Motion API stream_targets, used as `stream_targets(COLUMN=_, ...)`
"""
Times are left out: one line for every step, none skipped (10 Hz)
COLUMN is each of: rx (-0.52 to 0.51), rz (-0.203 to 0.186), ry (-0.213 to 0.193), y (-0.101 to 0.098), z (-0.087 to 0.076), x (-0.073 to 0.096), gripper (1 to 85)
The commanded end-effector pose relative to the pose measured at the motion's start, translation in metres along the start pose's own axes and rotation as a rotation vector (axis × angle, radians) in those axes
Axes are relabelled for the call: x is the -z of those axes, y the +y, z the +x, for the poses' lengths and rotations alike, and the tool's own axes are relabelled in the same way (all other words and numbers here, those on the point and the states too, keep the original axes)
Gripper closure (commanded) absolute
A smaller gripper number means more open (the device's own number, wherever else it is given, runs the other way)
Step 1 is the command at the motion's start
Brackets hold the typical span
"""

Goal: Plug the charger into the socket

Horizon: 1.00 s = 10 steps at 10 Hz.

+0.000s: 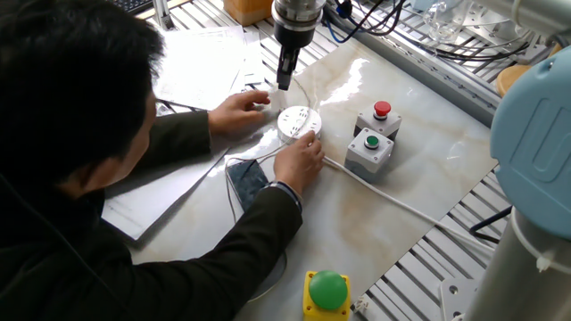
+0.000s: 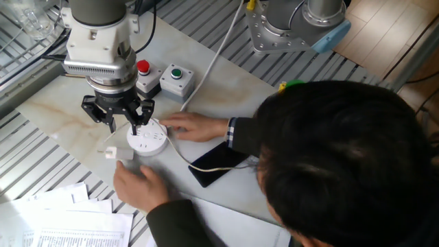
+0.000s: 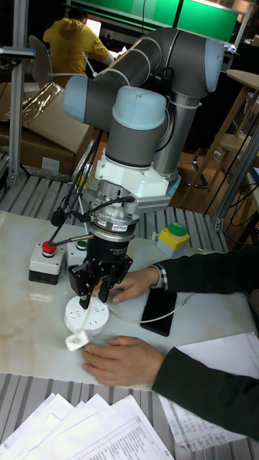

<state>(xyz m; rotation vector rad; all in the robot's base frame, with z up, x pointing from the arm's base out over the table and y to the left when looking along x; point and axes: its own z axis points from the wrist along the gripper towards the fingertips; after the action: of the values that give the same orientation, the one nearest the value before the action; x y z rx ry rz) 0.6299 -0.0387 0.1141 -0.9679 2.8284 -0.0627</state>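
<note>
Tall fixed view, left to right: two grey button boxes (image 3: 44,260) are seen at the left edge on the pale table (image 3: 21,338). Just right of them the gripper (image 3: 92,296) hangs over the socket (image 3: 86,313), its fingers spread apart and holding nothing. The charger (image 3: 75,341) is held just above the table, below the socket, its thin cable (image 3: 144,316) running right towards the phone (image 3: 158,311). One hand (image 3: 124,361) holds the charger at its fingertips; another hand (image 3: 137,283) rests against the socket's right side. A yellow box (image 3: 173,241) with a green dome is set further back, right of centre, and papers (image 3: 79,431) lie along the bottom edge.

In the other fixed view, the charger (image 2: 113,152) is seen left of centre, just left of the socket (image 2: 147,140), held at the person's fingertips with prongs pointing left. The gripper (image 2: 118,118) is just above both, touching neither. The person's head fills the right half.

In one fixed view, the gripper (image 1: 284,82) is at top centre, above the socket (image 1: 299,122); the charger is seen just under its fingers.
</note>
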Motion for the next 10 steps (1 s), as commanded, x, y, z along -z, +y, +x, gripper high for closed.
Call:
stream_targets(rx=-0.002, rz=0.002, ry=-0.01, y=-0.0018, z=-0.002, x=0.001, gripper=42.0)
stream_targets(rx=-0.002, rz=0.003, ry=-0.012, y=-0.002, z=-0.0022, x=0.0011, gripper=42.3)
stream_targets(rx=-0.001, rz=0.001, ry=-0.015, y=-0.0017, z=-0.0019, x=0.0025, gripper=42.3)
stream_targets(rx=-0.001, rz=0.002, ry=-0.016, y=-0.0015, z=-0.0031, x=0.0029, gripper=42.3)
stream_targets(rx=0.0, rz=0.007, ry=-0.012, y=-0.002, z=-0.0033, x=0.003, gripper=42.3)
stream_targets(rx=0.002, rz=0.013, ry=-0.01, y=-0.0034, z=-0.0028, x=0.0031, gripper=42.3)
stream_targets(rx=0.004, rz=0.014, ry=-0.009, y=-0.0037, z=-0.0022, x=0.0034, gripper=42.7)
stream_targets(rx=0.005, rz=0.022, ry=-0.004, y=-0.0059, z=-0.0009, x=0.0034, gripper=43.7)
stream_targets(rx=0.006, rz=0.023, ry=-0.003, y=-0.0063, z=-0.0006, x=0.0033, gripper=44.7)
stream_targets(rx=0.005, rz=0.023, ry=-0.005, y=-0.0063, z=-0.0011, x=0.0033, gripper=45.0)
